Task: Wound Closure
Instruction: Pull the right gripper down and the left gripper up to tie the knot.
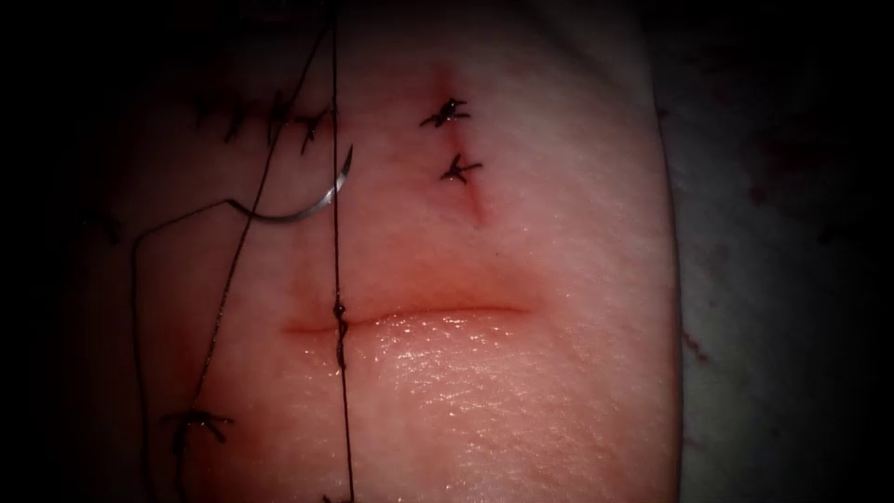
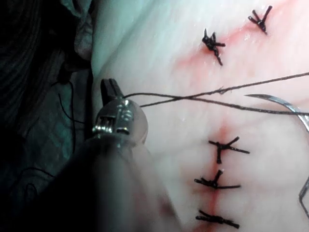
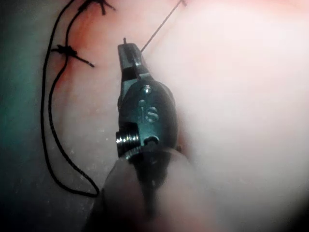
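Steel curved needle [image 1: 312, 200] lying free on the tissue [image 1: 521, 391], above the cut [image 1: 410, 317] toward its left end, held by neither tool. Dark thread [image 1: 336, 186] drawn taut straight across the cut, knotted at it. Left hand [image 2: 112, 92] clenched on the thread. Right hand [image 3: 129, 55] clenched on the thread too. Finished stitches [image 1: 450, 140] above the cut.

Grey cloth [image 1: 782, 279] carries the tissue [image 1: 521, 391], shows past its right edge, faint reddish specks on it. On the tissue: curved needle [image 1: 317, 200] lying free left of the upper stitches, not in the tissue; thread [image 1: 337, 233] strands across it; knotted stitches [image 1: 447, 114].
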Available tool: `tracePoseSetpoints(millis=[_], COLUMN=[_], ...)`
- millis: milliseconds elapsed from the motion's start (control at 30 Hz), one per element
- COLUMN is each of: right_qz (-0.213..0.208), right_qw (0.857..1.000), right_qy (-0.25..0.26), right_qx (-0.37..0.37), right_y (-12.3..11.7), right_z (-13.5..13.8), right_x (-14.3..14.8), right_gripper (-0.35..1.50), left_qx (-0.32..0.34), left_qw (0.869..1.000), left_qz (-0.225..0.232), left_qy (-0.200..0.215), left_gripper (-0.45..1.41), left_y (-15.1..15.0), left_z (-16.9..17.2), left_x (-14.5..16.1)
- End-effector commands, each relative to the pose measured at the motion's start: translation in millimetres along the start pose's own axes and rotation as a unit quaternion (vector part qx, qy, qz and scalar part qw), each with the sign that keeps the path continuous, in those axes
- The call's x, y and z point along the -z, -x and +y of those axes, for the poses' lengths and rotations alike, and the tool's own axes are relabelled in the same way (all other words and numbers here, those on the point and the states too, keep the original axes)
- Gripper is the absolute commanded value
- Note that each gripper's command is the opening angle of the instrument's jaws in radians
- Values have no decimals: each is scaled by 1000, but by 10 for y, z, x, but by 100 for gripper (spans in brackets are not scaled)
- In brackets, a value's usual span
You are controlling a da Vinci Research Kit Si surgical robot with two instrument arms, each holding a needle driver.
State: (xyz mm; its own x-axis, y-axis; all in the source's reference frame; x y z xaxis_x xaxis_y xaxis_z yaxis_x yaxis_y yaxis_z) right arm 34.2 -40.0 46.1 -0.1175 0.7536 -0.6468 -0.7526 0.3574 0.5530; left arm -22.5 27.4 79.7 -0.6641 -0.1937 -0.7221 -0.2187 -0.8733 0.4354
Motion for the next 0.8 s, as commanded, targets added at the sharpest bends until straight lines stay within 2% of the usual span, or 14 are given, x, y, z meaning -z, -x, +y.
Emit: tracePoseSetpoints(millis=[33, 267, 433, 600, 800], right_qz=[-11, -51, -58, -61, -66], right_qw=[1000, 998, 998, 998, 997], right_qy=[0, 0, -3, -14, -25], right_qx=[3, 23, 27, 29, 32], right_y=[11, 45, 54, 62, 67], right_z=[-5, -11, -15, -27, -36], right_x=[-4, 18, 34, 46, 45], right_gripper=[-35, -35, -35, -35, -35], left_qx=[-2, -31, -40, -42, -36], left_qw=[1000, 999, 999, 999, 999], left_qz=[0, -4, -6, -5, -3], left_qy=[-2, -13, -20, -27, -34], left_gripper=[-45, -45, -45, -45, -45], left_y=[4, 22, 34, 44, 36], left_z=[-5, 12, 25, 19, 3], left_x=[-10, -23, -37, -53, -64])
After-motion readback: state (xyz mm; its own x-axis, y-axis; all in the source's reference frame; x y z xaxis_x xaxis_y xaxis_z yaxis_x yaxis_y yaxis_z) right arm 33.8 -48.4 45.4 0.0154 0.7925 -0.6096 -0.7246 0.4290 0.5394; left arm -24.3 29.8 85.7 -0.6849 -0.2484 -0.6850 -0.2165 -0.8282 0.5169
